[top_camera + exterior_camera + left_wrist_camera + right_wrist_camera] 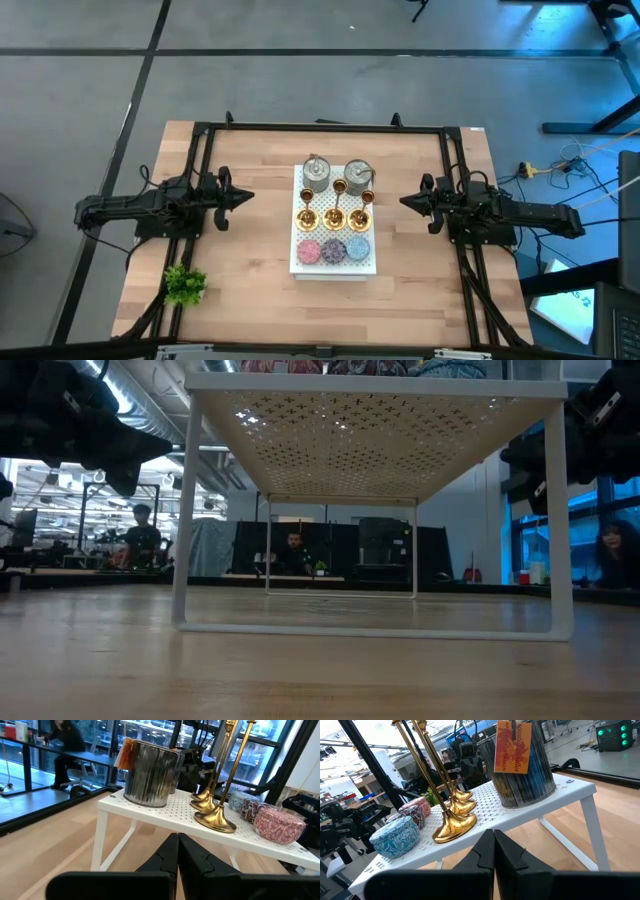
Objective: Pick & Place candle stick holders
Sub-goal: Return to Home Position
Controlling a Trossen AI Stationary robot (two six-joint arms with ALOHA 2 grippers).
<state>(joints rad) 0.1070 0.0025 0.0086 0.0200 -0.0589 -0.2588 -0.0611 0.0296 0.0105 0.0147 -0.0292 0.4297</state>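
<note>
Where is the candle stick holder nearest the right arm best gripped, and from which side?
Probably its thin stem, just above the flared base, coming level from the side of the right gripper. The candle stick holder stands upright on the shelf with that side free.

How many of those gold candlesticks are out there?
3, standing in a row across the middle of the shelf: left candlestick, middle candlestick, right candlestick. None looks hidden.
</note>
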